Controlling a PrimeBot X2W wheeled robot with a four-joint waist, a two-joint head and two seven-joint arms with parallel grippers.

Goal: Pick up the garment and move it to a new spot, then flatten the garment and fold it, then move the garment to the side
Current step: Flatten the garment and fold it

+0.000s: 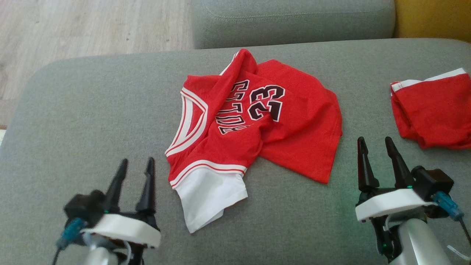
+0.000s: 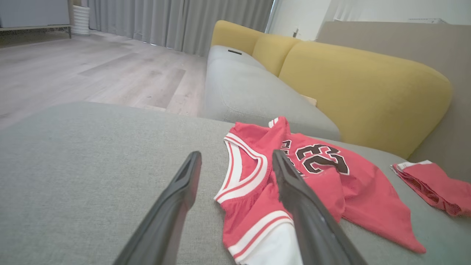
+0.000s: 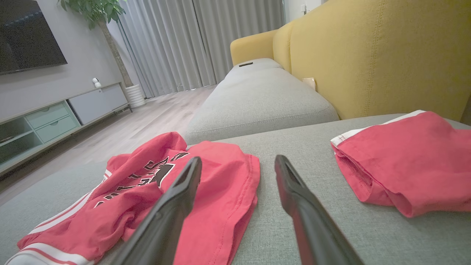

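Note:
The garment (image 1: 254,121) is a red jersey with white trim and the number 23, lying crumpled in the middle of a grey sofa cushion (image 1: 92,117). The left wrist view has the garment (image 2: 323,191) behind the right finger, and the right wrist view has the garment (image 3: 206,191) to the left. My left gripper (image 1: 134,165) stands open near the cushion's front left, short of the white hem, with nothing between its fingers. To the right of the jersey my right gripper (image 1: 375,145) is open and empty too.
A second red piece of clothing with a white band (image 1: 434,110) lies at the cushion's right edge. Behind are another grey seat (image 1: 294,22) and yellow backrests (image 2: 364,95). Wooden floor (image 1: 92,29) lies beyond the cushion's far left.

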